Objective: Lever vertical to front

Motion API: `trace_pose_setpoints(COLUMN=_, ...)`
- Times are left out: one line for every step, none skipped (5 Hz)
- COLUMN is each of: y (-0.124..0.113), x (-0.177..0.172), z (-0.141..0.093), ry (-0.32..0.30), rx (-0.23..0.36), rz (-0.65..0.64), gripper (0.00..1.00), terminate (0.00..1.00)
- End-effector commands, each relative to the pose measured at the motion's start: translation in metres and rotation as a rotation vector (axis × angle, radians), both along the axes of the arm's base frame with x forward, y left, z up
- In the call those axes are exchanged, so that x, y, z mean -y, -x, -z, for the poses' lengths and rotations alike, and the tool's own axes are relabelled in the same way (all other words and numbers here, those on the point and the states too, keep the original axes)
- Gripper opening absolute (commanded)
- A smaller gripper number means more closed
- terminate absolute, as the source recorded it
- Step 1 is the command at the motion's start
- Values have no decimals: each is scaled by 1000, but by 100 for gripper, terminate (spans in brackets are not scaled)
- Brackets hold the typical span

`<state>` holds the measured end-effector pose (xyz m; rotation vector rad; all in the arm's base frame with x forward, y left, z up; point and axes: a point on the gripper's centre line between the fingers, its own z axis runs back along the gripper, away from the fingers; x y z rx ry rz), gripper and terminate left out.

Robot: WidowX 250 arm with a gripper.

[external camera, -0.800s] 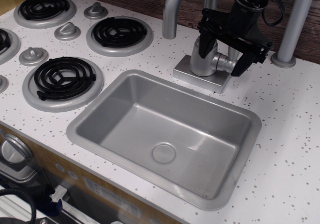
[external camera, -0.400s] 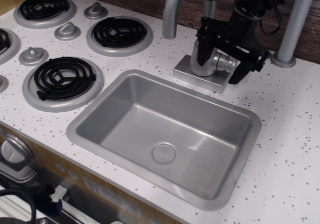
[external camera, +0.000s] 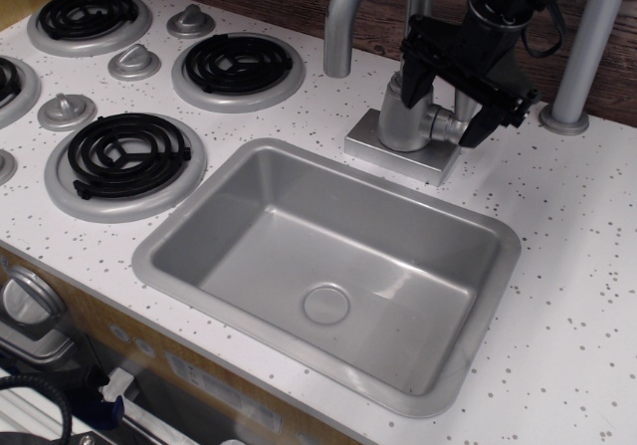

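The faucet's cylindrical body (external camera: 402,118) stands on a square base behind the sink. Its round side pivot (external camera: 447,124) points right. The lever (external camera: 462,101) shows only as a slim grey strip rising from the pivot, mostly hidden by my black gripper (external camera: 447,105). The gripper hangs over the pivot with its fingers spread wide. One finger (external camera: 414,85) is in front of the faucet body and the other (external camera: 480,124) is right of the pivot. It holds nothing that I can see.
The tall curved spout (external camera: 343,22) rises left of the gripper. A grey post (external camera: 589,42) stands close on the right. The steel sink basin (external camera: 179,228) lies in front. Burners (external camera: 239,65) and stove knobs (external camera: 133,62) are at the left.
The gripper first dipped down and a little left around the pivot, then rose back up. Its fingers stay spread. The lever shows no clear movement.
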<state>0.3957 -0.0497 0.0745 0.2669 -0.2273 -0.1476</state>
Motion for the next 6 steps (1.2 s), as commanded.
trace_pose_setpoints(y=-23, x=5, z=-29, ry=-17, rx=96, rz=77, gripper=100, terminate=0)
trace_pose_setpoints(y=-31, x=5, z=-31, ry=-20, rx=85, rz=97, gripper=100, terminate=0)
trace_pose_setpoints(y=-35, x=7, z=-29, ry=-11, rx=87, rz=104, gripper=100, terminate=0)
trace_pose_setpoints(y=-36, x=8, z=-29, ry=-5, rx=92, rz=98, gripper=0, terminate=0)
trace_pose_setpoints(y=-31, x=9, z=-30, ry=-2, rx=76, rz=73, gripper=0, terminate=0)
trace_pose_setpoints(y=-20, x=7, z=-24, ry=21, rx=51, rz=27, gripper=0, terminate=0)
